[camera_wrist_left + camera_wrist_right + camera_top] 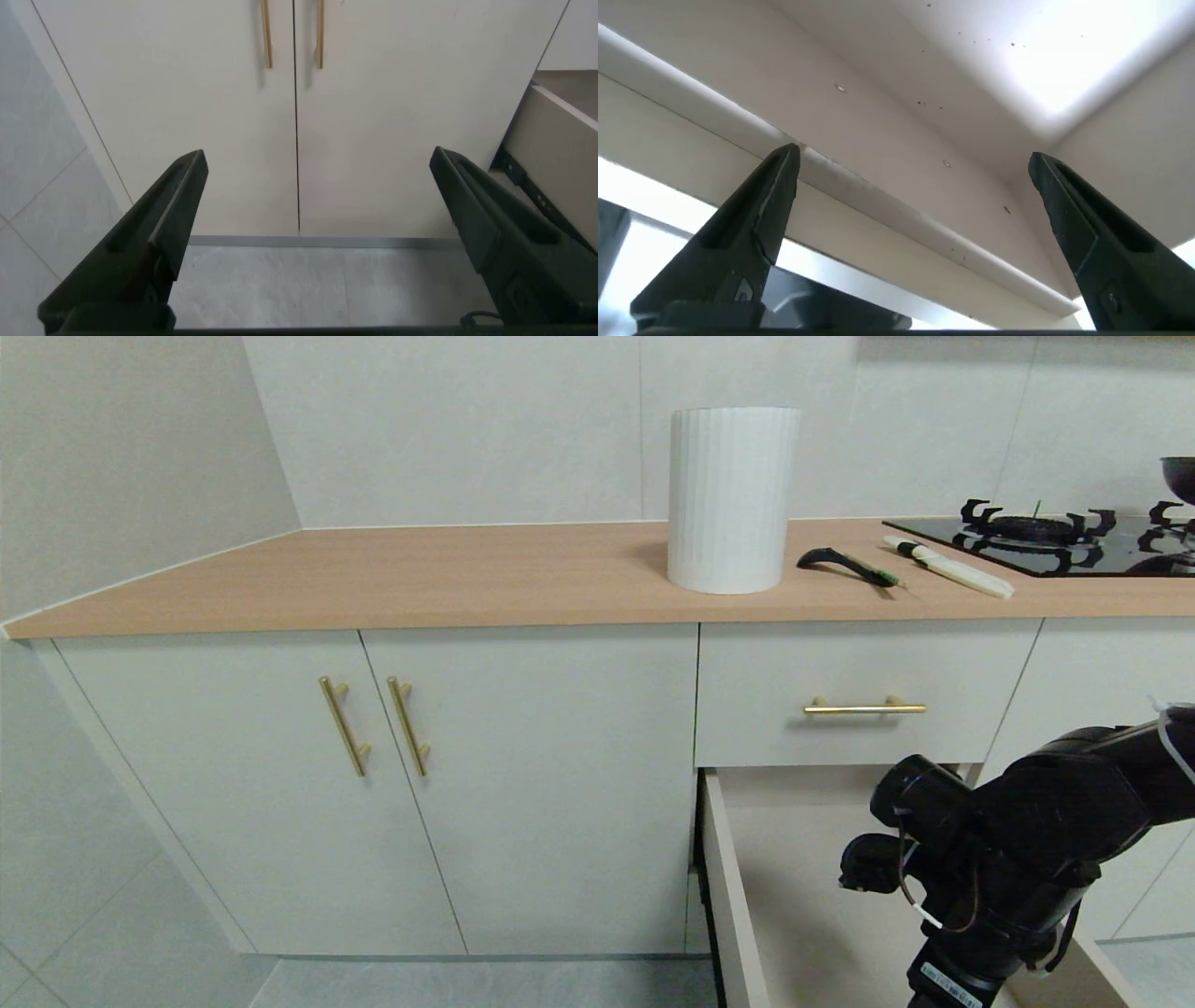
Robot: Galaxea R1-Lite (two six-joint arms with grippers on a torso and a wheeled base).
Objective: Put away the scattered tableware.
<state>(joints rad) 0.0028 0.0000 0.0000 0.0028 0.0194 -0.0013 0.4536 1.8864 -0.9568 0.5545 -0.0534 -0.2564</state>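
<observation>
At the desk's (467, 574) right end, the gas hob (1055, 537) and a dark pot (1178, 476) are cut off; the right arm (1046, 831) covers part of the open drawer (730, 896).

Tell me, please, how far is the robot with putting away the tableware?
Done: the lower drawer is pulled open. In hand: nothing; the right gripper is at the drawer with fingers open and empty, and the left gripper is open too. To do: the black utensil and the white utensil lie on the counter, not yet stored.
</observation>
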